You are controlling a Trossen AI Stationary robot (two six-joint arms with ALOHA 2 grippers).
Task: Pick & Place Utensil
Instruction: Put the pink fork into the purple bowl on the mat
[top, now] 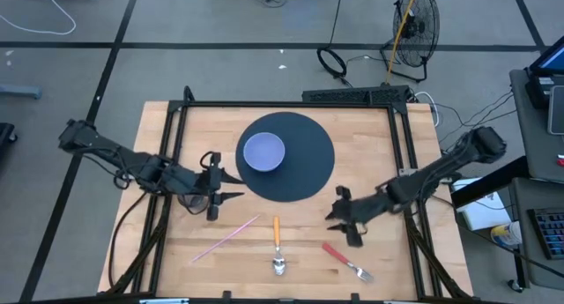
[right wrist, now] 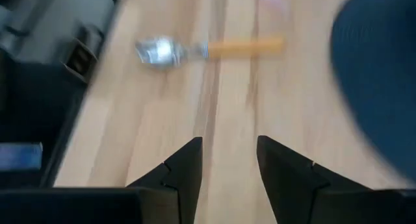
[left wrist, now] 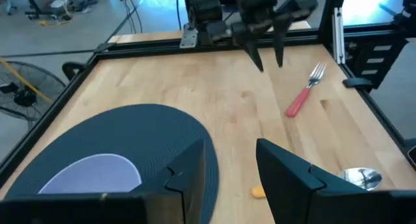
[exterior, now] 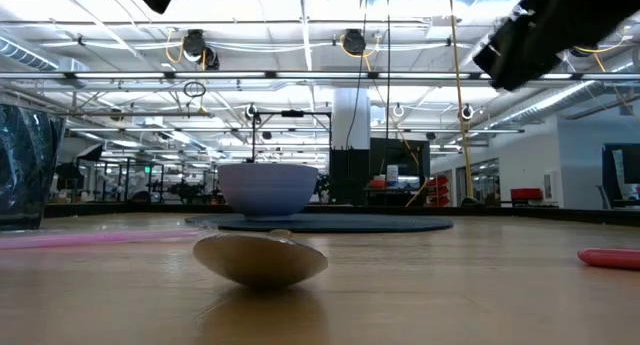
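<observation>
Near the table's front edge lies a spoon (top: 278,247) with an orange handle, its metal bowl toward the near edge. To its right lies a red-handled fork (top: 345,260) and to its left a thin pink stick (top: 225,238). My right gripper (top: 336,218) hovers open above the wood right of the spoon and just beyond the fork, nothing between its fingers; its wrist view shows the spoon (right wrist: 195,50) ahead. My left gripper (top: 236,187) hangs open by the near left rim of the dark round mat (top: 300,176), also empty.
A pale bowl (top: 263,152) stands on the mat at the table's middle. A black frame (top: 291,105) runs round the tabletop. Bare wood lies between the utensils and the mat. In the low view the spoon's bowl (exterior: 260,260) sits closest, the fork's handle (exterior: 610,257) at the right.
</observation>
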